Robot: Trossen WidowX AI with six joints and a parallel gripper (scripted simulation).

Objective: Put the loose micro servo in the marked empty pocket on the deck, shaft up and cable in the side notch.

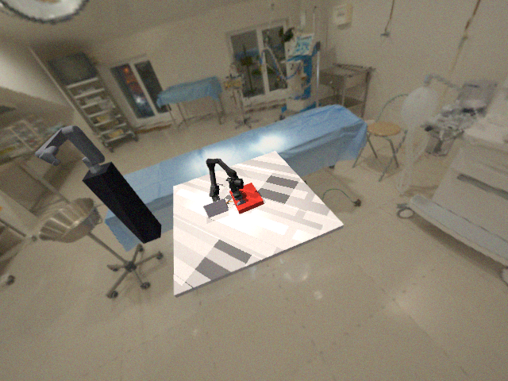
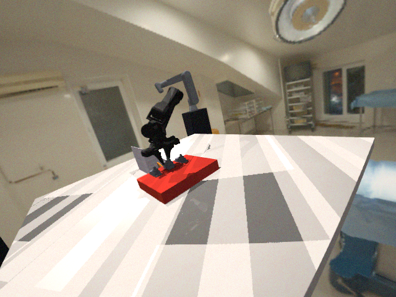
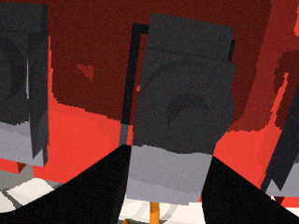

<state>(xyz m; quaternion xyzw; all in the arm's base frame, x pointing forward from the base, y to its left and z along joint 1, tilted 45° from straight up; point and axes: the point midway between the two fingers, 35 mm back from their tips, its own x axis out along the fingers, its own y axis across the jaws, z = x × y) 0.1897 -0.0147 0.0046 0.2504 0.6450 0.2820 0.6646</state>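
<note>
The micro servo [image 2: 168, 164] [image 3: 187, 93], dark with a grey lower part in the wrist view, is held with its round shaft side facing the wrist camera. My gripper [image 1: 236, 194] [image 2: 164, 160] [image 3: 167, 160] is shut on it, low over the red deck [image 1: 249, 205] [image 2: 189, 177] [image 3: 75, 137]. The black outline of the marked pocket [image 3: 129, 84] shows left of the servo and slightly at its upper right; the servo covers the rest. The orange cable [image 3: 154, 212] comes out at the servo's near end. Whether the ears touch the deck and where the notch is, I cannot tell.
Two similar servos stand on the deck on either side of the held one, left [image 3: 16, 84] and right [image 3: 287, 154] in the wrist view. A thin grey panel [image 1: 215, 208] [image 2: 145, 161] stands close beside the deck. All are on the striped table [image 1: 303, 223] [image 2: 223, 265].
</note>
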